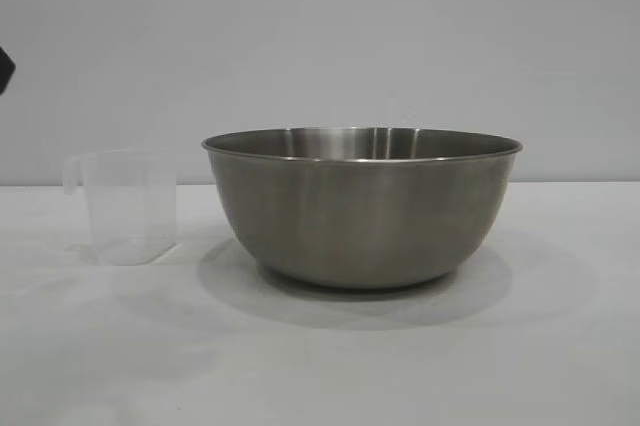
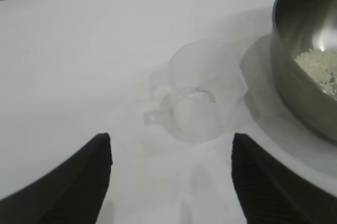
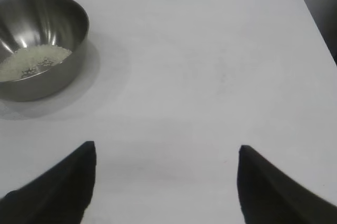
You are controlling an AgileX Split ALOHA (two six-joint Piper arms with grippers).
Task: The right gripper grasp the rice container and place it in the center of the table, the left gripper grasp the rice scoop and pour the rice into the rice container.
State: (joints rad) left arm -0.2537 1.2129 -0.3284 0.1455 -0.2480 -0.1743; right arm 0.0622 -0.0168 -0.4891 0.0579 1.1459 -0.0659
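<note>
Upright, rice scoop point(image 1: 127, 208) handle points away from rice container point(image 1: 362, 208).

We see only the two finger tips of the left gripper point(image 2: 171, 182) and of the right gripper point(image 3: 166, 182), their bodies cut off, and the bowl point(image 2: 305, 71) ahead of the left gripper runs past the edge.

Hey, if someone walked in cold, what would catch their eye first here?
The big steel rice container in the middle of the white table, with off-white rice heaped inside. Beside it, at the exterior view's left, the clear rice scoop stands upright, apart from the open left tool.
</note>
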